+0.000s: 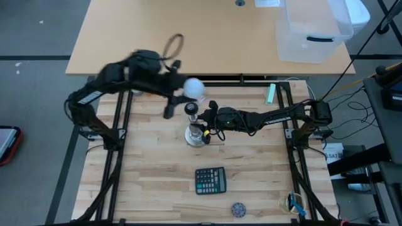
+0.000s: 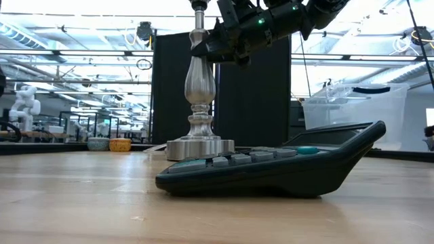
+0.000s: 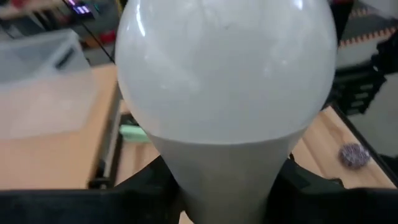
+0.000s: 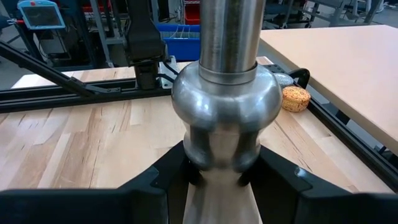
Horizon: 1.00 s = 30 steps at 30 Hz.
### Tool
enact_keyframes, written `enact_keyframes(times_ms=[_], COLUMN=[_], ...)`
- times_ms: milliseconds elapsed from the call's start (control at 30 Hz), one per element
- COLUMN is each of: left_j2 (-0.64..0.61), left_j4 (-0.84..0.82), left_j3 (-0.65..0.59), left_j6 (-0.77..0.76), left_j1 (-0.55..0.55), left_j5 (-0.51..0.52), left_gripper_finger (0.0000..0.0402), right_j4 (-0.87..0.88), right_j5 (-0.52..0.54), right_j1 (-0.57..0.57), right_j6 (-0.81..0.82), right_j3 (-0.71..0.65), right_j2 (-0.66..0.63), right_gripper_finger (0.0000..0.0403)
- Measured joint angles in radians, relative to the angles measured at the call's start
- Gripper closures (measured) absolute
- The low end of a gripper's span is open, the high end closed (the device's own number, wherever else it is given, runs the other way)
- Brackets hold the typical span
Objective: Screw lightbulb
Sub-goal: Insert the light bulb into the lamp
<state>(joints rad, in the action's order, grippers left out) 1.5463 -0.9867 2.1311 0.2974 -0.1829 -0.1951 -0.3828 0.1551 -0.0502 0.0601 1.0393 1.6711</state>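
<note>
The lightbulb (image 1: pixel 194 88), a frosted white globe, hangs in the air just beyond the far side of the silver stand's dark socket top (image 1: pixel 190 110). My left gripper (image 1: pixel 183 88) is shut on it, and the globe (image 3: pixel 224 68) fills the left wrist view. Its screw base is hidden. The stand (image 2: pixel 201 95) is upright, its round base (image 1: pixel 196 136) on the wooden table. My right gripper (image 1: pixel 206 119) is shut on the stand's stem. My left gripper pinches the bulb's tapering neck (image 3: pixel 224 180) just behind the globe, one dark finger (image 3: pixel 146 190) on each side. The globe points away from the gripper. The bulb is lifted clear of the table and the stand. My right gripper pinches the stand's stem (image 4: pixel 219 158) just below its round bulge, one finger (image 4: pixel 158 183) on either side. The fingers come almost level from the table's right side and lie across the upright stem. The stand's round base (image 2: pixel 199 147) rests on the table.
A black calculator (image 1: pixel 210 181) lies near the front, with a small speckled ball (image 1: pixel 238 208) beyond it at the near edge. An orange drum-shaped thing sits near the left frame rail. A clear plastic bin (image 1: pixel 313 30) stands on the far table.
</note>
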Motion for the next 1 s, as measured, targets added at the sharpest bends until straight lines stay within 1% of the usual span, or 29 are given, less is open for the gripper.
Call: enact_keyframes(times_ms=[100, 167, 233, 300, 433, 500, 600, 700, 767, 1000], left_j2=[-0.078, -0.142, -0.214, -0.288, -0.414, -0.455, -0.476, -0.467, -0.442, -0.355], left_j4=[0.068, 0.129, 0.215, 0.323, 0.607, 0.735, 0.914, 1.043, 1.111, 1.160], left_j3=[-0.050, -0.133, -0.250, -0.395, -0.683, -0.796, -0.919, -1.001, -1.022, -1.024], left_j6=[-0.003, -0.005, -0.011, -0.025, -0.056, -0.069, -0.122, -0.180, -0.212, -0.240], left_j1=[0.000, 0.000, 0.000, 0.000, 0.000, 0.000, -0.015, -0.040, -0.057, -0.084], left_j5=[0.009, 0.009, 0.009, 0.009, 0.009, 0.011, 0.011, -0.022, -0.049, -0.076], left_gripper_finger=[0.0254, 0.0259, 0.0261, 0.0261, 0.0257, 0.0256, 0.0256, 0.0256, 0.0255, 0.0255], right_j4=[0.000, -0.001, -0.004, -0.007, -0.007, -0.007, -0.008, -0.008, -0.008, -0.010], right_j5=[0.000, 0.000, 0.000, 0.000, 0.001, 0.001, 0.001, 0.001, 0.001, 0.001], right_j1=[0.000, 0.000, 0.000, 0.000, 0.000, 0.000, 0.000, 0.000, 0.000, 0.000], right_j6=[-0.001, -0.001, -0.001, -0.001, 0.000, 0.001, 0.003, 0.003, 0.000, -0.012], right_j3=[0.000, 0.000, 0.000, 0.000, -0.001, -0.001, -0.001, -0.001, -0.001, -0.002], right_j2=[0.000, 0.000, 0.000, 0.001, 0.001, 0.001, 0.001, 0.001, 0.001, 0.001], right_gripper_finger=[0.0264, 0.0264, 0.0264, 0.0264, 0.0264, 0.0264, 0.0264, 0.0264, 0.0264, 0.0264])
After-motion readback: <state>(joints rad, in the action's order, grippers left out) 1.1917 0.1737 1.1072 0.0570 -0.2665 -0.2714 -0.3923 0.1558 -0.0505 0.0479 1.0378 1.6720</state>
